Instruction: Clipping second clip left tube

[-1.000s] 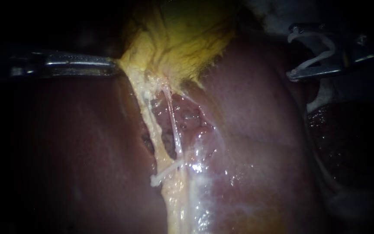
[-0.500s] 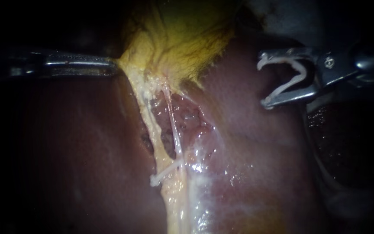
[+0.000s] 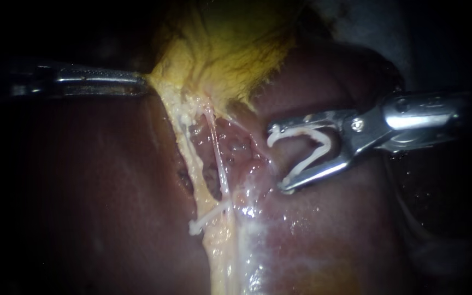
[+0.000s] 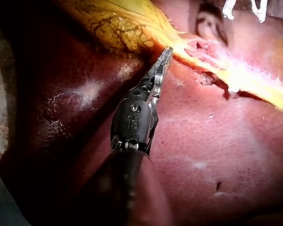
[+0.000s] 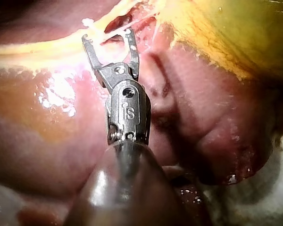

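Right pincer (image 3: 279, 159): spread wide and grasping a white loaded clip (image 3: 315, 148), which sits against both inner faces. It is low over the liver (image 3: 323, 218), mouth facing the cleft.
Left pincer (image 3: 140, 83): clenched on the yellow edge of the gallbladder (image 3: 230, 49), as far as the endoscope shows, and drawing it out to the side.
Tubes: a thin pale tube (image 3: 218, 155) runs down the raw cleft below the gallbladder, with a thicker yellowish cord (image 3: 189, 155) just beside it. Which one is the task's left tube I can't call from here.
Seated clip (image 3: 210, 217): a white bar lies across the lower end of those strands.
Gap to target: the right pincer is near the pale tube but apart from it, with nothing between the tips yet. The right wrist view says the same: open tips (image 5: 107, 36) short of the strands.
Step, by my read: the approach; the tube is not yet encircled.
Risk, wrong bite: the strands lie close together, so the clip could catch both, or raw liver bed.
Risk, short reach: if the tips don't pass beyond the tube, the clip closes on only part of it.
Risk, crowding: landing too low would foul the seated clip.
Risk, scrape: the lower tip rides close to wet liver and could gouge it.
Risk, traction: if the left pincer slips or tears the edge, the tubes go slack.
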Controlling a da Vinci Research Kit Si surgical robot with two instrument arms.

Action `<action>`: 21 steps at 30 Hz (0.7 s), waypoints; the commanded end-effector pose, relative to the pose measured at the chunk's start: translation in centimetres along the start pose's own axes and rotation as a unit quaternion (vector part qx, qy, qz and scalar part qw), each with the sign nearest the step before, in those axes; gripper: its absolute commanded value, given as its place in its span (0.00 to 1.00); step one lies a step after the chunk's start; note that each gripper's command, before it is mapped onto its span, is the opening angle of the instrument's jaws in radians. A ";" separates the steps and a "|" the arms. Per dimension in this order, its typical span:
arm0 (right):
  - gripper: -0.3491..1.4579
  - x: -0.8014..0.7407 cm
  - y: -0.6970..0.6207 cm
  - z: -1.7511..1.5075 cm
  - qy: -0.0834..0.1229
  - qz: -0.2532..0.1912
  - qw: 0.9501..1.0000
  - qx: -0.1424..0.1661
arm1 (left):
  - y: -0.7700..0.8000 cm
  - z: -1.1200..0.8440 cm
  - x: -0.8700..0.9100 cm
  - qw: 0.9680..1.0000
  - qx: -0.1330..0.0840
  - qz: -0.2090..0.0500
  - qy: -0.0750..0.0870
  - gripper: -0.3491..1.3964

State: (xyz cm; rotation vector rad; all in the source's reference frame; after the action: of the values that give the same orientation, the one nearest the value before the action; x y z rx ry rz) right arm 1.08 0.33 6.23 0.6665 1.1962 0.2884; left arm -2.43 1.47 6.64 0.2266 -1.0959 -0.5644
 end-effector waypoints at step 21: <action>0.51 -0.61 0.18 0.90 -0.021 0.039 0.998 0.045 | -0.01 -0.01 -0.03 1.000 0.000 0.002 0.000 0.00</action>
State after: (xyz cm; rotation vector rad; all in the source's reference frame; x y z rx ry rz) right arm 1.72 -0.16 7.02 0.7962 1.1487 0.2869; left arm -2.44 1.48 6.61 0.2244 -1.0954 -0.5621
